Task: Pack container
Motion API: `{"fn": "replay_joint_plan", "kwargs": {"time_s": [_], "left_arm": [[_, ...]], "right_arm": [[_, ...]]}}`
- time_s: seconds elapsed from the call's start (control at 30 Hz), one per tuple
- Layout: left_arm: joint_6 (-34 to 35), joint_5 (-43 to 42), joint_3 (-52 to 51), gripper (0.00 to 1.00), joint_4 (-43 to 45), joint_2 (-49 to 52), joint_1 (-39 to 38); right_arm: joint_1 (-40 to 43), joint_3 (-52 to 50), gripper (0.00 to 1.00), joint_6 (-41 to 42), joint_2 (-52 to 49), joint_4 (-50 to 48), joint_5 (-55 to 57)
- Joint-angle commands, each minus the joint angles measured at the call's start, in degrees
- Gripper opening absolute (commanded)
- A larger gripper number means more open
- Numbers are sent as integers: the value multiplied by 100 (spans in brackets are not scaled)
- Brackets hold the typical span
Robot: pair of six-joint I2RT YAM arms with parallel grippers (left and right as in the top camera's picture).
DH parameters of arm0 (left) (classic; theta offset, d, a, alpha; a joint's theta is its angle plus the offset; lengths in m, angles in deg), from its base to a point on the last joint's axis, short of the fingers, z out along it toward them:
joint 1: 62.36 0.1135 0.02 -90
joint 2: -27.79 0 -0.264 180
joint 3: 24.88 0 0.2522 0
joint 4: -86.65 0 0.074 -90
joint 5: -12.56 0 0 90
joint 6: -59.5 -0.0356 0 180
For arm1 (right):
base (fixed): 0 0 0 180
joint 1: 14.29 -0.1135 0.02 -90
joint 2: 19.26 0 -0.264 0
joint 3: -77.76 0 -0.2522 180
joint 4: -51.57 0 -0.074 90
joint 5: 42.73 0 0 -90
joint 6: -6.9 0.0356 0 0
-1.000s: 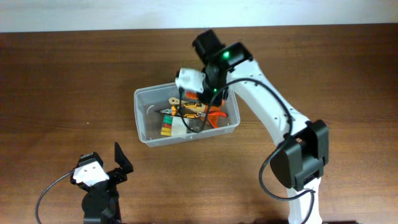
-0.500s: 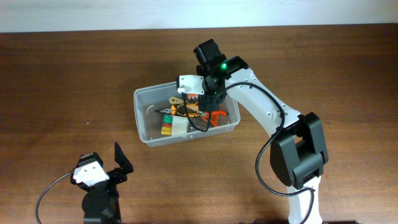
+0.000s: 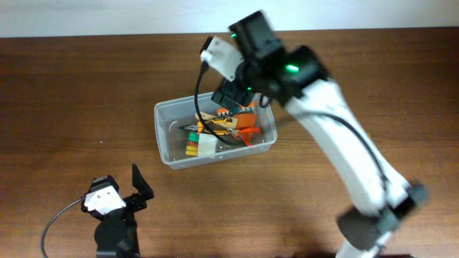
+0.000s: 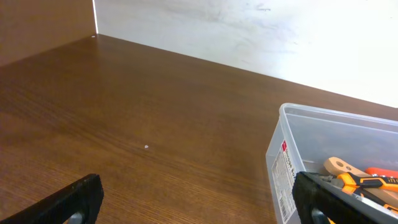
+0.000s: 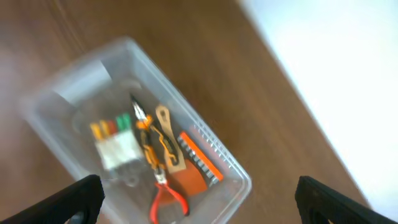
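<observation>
The container (image 3: 163, 137) is a clear plastic bin on the brown table, holding orange-handled tools (image 3: 228, 123), red-handled pliers (image 5: 168, 198) and a small clear box of coloured bits (image 3: 197, 145). My right gripper (image 3: 244, 97) hangs open above the bin's far side with nothing between its fingers (image 5: 74, 202); its wrist view looks down into the container (image 5: 74, 81). Near the table's front left, my left gripper (image 3: 118, 185) is held well above the table and open, also with nothing in it. In its wrist view the container (image 4: 292, 155) stands ahead to the right, level with the right finger (image 4: 329, 199).
A white wall or backing (image 4: 249, 31) borders the table's far edge. Bare wood (image 3: 72, 93) lies left of the bin and more (image 3: 401, 86) to its right. The right arm (image 3: 344, 143) stretches over the table's right half.
The right gripper was shut low inside the bin; it has since opened and risen up and back above the far rim. The tools lie in the bin. The left arm has not moved.
</observation>
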Motion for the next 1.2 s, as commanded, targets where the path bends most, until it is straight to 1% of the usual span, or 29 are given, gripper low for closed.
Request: {"fn": "replay_joint_plan", "kwargs": {"time_s": [0.0,0.07,0.1,0.13,0.27,0.3,0.33,0.37,0.5,0.63,0.73,0.8,0.87,0.97,1.07,1.17], "left_arm": [[-50,22,-22,99,-4,-13,-22],[-50,20,-22,99,-4,-13,-22],[-50,22,-22,99,-4,-13,-22],[-50,22,-22,99,-4,-13,-22],[-50,20,-22,99,-4,-13,-22],[-50,22,-22,99,-4,-13,-22],[-50,22,-22,99,-4,-13,-22],[-50,20,-22,99,-4,-13,-22],[-50,22,-22,99,-4,-13,-22],[-50,22,-22,99,-4,-13,-22],[-50,22,-22,99,-4,-13,-22],[-50,22,-22,99,-4,-13,-22],[-50,22,-22,99,-4,-13,-22],[-50,22,-22,99,-4,-13,-22],[-50,20,-22,99,-4,-13,-22],[-50,22,-22,99,-4,-13,-22]], "right_arm": [[-170,151,98,1069,645,157,-37],[-221,149,99,1749,870,175,-66],[-256,149,98,2262,968,190,-76],[-280,149,99,2597,1016,219,-105],[-391,149,99,4500,1154,439,-957],[-407,151,98,4660,1156,426,-1080],[-391,157,98,4341,1165,404,-890],[-345,157,98,4238,1178,428,-852],[-164,177,98,4284,1220,514,-1139],[85,177,98,4262,1266,581,-1086],[562,181,98,3781,1311,688,-1047],[905,179,98,3318,1414,997,-1021],[1154,170,98,3021,1585,1355,-800],[1554,63,98,2903,2065,1620,-92],[2011,-299,98,2903,2763,1248,715],[2608,-1154,98,2872,3692,262,955]]}}
